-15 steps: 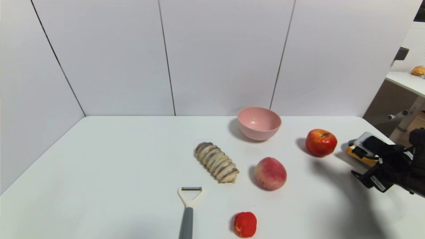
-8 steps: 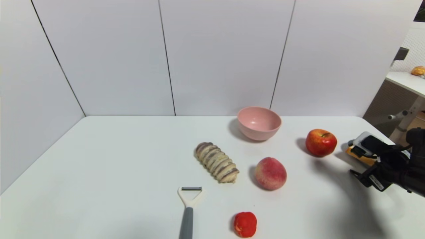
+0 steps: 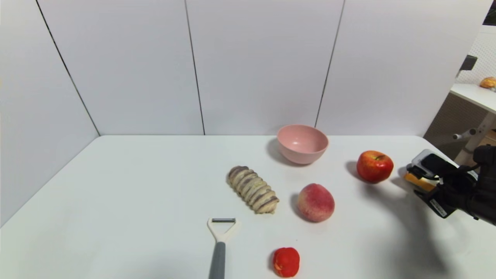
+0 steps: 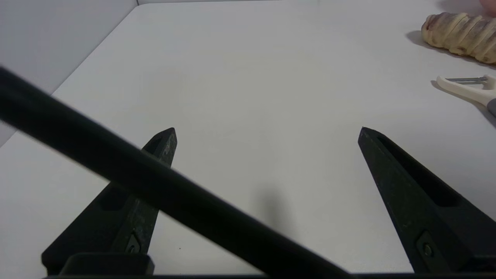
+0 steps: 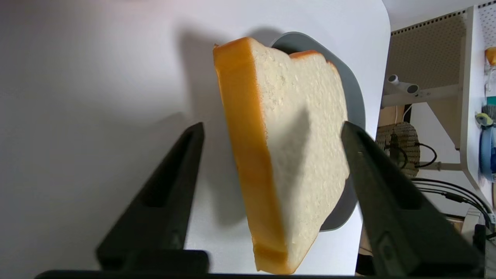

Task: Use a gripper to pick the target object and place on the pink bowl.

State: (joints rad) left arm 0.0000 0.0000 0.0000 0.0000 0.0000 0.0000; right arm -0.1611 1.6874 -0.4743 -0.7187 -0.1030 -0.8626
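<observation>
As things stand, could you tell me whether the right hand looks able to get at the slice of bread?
Probably yes. The right hand is open with one finger on each side of the slice of bread, which lies on the grey plate. Nothing sits between the fingers and the slice.

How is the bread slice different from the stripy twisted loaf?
The bread slice is flat with a pale face and orange crust; the twisted loaf is long, rounded and brown-striped. The slice lies on a grey plate between the right gripper's open jaws; the loaf lies on the table. Both are bread.
</observation>
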